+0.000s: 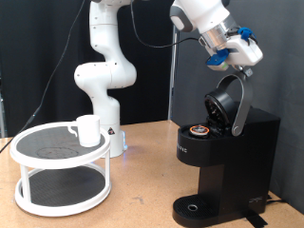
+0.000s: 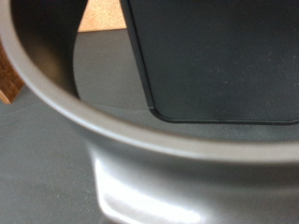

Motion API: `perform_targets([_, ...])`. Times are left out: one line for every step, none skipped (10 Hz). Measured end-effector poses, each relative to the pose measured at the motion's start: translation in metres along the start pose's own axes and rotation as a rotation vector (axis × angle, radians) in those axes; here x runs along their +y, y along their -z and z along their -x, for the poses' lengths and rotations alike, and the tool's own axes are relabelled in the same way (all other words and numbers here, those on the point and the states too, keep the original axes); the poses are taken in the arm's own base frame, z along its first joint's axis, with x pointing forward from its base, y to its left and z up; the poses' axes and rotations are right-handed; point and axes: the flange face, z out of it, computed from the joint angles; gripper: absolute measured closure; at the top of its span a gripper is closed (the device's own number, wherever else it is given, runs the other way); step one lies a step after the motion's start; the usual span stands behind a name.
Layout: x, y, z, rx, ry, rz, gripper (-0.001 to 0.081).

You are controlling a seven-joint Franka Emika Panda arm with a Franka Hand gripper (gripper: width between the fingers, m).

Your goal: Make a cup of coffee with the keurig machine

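A wooden table [image 1: 142,180] before a dark curtain carries everything. The arm bends down from above, its fingers [image 1: 237,65] at the raised lid [image 1: 228,103] of the coffee maker [image 1: 223,161]; their grip cannot be told. A pod [image 1: 199,130] sits inside. The cup [image 1: 87,129] stands on the white stand [image 1: 62,171], well apart.

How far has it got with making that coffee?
Done: the keurig machine has its lid up, and a pod sits in the chamber. In hand: the gripper is at the top of the raised lid. Left: the cup is on the white tray stand, not under the spout, and the drip tray holds nothing.
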Motion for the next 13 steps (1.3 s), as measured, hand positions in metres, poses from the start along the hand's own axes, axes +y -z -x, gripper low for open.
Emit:
perform_targets([-0.003,0.004,-0.002,0.002,-0.002,0.002,0.0801])
perform_targets([-0.009,0.011,-0.005,0.004,0.001,0.004,0.0805])
perform_targets([-0.016,0.018,-0.008,0.006,0.001,0.007,0.0806])
perform_targets([-0.025,0.025,-0.012,0.009,-0.005,0.009,0.0806])
perform_targets([-0.034,0.032,-0.017,0.015,-0.012,0.007,0.0806])
perform_targets([-0.042,0.037,-0.020,0.023,-0.019,-0.001,0.0806])
perform_targets([-0.051,0.042,-0.025,0.037,-0.020,-0.020,0.0806])
perform_targets([-0.060,0.047,-0.030,0.063,-0.018,-0.044,0.0806])
perform_targets([-0.070,0.050,-0.038,0.092,-0.016,-0.068,0.0806])
perform_targets([-0.079,0.052,-0.045,0.109,-0.021,-0.085,0.0806])
perform_targets([-0.086,0.053,-0.051,0.116,-0.024,-0.092,0.0806])
perform_targets([-0.091,0.053,-0.056,0.118,-0.023,-0.094,0.0806])
perform_targets([-0.096,0.053,-0.060,0.119,-0.024,-0.098,0.0806])
